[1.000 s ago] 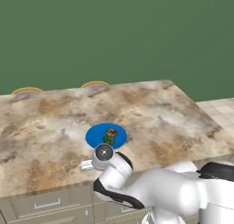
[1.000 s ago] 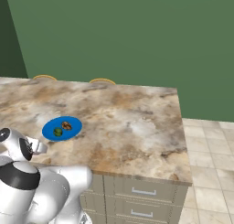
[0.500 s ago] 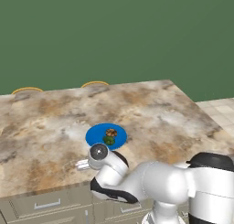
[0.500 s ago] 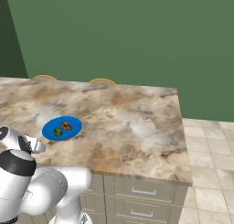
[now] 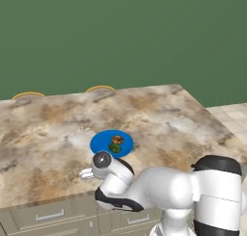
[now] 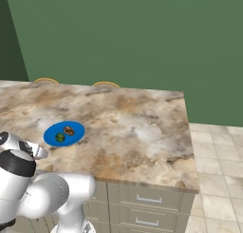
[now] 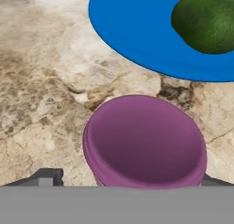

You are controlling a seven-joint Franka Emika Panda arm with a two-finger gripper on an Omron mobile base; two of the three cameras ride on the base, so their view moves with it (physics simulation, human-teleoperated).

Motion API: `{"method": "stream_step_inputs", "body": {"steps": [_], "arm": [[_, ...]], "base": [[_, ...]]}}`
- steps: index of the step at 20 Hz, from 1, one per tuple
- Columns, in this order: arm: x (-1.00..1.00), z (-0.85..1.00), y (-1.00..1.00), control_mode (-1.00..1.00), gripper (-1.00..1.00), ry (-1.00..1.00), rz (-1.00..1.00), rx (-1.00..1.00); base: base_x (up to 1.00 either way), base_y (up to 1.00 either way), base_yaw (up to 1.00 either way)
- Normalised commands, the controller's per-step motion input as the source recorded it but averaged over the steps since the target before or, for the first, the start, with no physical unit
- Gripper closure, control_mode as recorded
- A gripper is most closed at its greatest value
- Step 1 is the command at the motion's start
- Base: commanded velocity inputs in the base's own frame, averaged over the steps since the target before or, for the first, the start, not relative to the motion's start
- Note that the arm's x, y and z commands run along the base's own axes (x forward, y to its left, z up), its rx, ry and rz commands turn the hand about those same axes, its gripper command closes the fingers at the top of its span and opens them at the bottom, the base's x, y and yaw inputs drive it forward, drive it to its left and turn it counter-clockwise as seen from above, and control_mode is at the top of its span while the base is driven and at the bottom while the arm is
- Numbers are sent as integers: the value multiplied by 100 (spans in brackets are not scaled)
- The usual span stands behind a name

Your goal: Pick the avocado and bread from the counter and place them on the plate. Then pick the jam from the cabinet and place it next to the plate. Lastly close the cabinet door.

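Beside the plate with avocado, a purple-lidded jar, probably jam, between spread gripper fingers.

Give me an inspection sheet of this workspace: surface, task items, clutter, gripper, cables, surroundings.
Surface: marbled counter, drawers below.
Task items: avocado and bread on the plate; jam, purple lid up, on the counter just beside the plate.
Clutter: nothing seen.
Gripper: gripper low over the jam, fingertips wide of it on both sides; looks open.
Cables: nothing seen.
Surroundings: green wall, tiled floor on the right, two yellowish rims at the counter's far edge.
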Motion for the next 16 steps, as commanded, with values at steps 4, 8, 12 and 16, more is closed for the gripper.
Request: {"method": "stream_step_inputs", "body": {"steps": [4,8,12,16], "arm": [[-16,-12,0,-100,-100,0,0,0],[-29,-4,11,-100,-100,0,0,0],[-43,0,8,-100,-100,0,0,0],[-29,-5,0,-100,-100,0,0,0]], "base": [[0,0,0],[0,0,0],[0,0,0],[0,0,0]]}}
